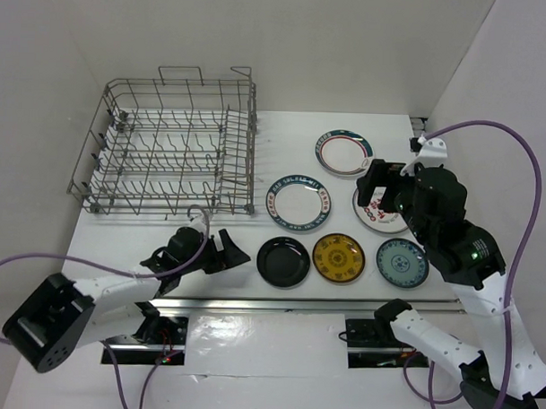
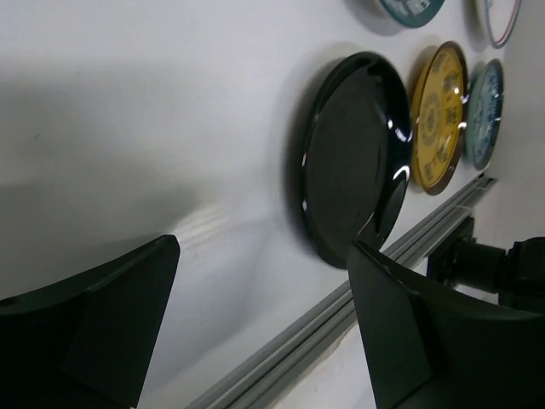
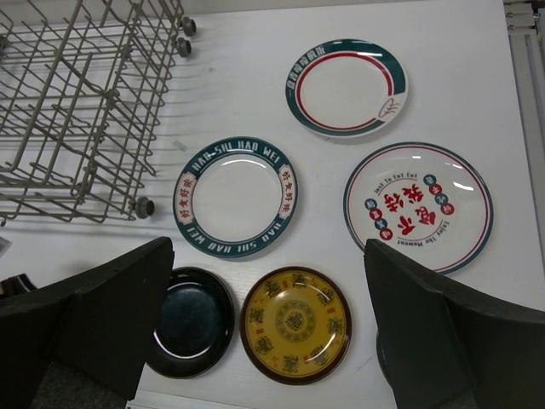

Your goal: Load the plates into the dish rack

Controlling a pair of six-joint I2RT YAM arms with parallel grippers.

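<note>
While the grey wire dish rack (image 1: 252, 159) stands empty, six round plates (image 1: 300, 204) lie flat to its right. Left gripper (image 2: 264, 247), jaws spread, beside glossy black plate (image 1: 283, 261): low rim may slip, shoving yellow patterned plate (image 1: 337, 259). Right gripper (image 3: 266, 251) agape, empty.

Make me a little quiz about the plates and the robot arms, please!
1. True or false: one plate already stands in the dish rack.
2. Which small plate lies nearest the left gripper? A black, B yellow, C teal.
3. Fill in: ___ plates lie flat on the table.

Key: 1 false, the rack holds none. 2 A, the black plate. 3 six.
</note>
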